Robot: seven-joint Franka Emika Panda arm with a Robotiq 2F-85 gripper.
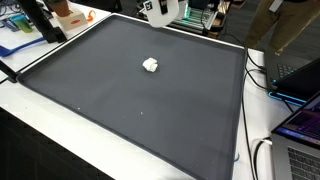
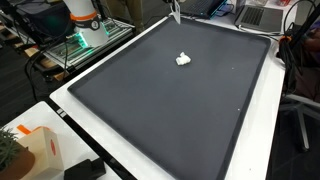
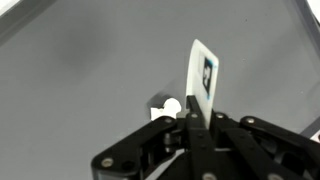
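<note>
In the wrist view my gripper [image 3: 197, 118] is shut on the lower edge of a thin white card [image 3: 203, 75] with a dark blue mark, which stands upright between the black fingers. Just beyond the fingers a small white lumpy object [image 3: 168, 107] lies on the dark grey mat [image 3: 90, 80]. Both exterior views show that white object [image 1: 151, 65] [image 2: 183, 59] alone on the mat's far half. The gripper [image 1: 160, 10] hangs high over the mat's far edge and is cut off by the frame top. In an exterior view only a thin sliver of the card [image 2: 175, 12] shows.
The dark mat [image 1: 120, 105] [image 2: 160, 110] covers most of a white table [image 2: 70, 105]. Laptops [image 1: 300, 130] and cables sit beside it. An orange-and-white box [image 2: 35, 150] stands at a near corner. A stand with green light [image 2: 85, 35] is beyond the table.
</note>
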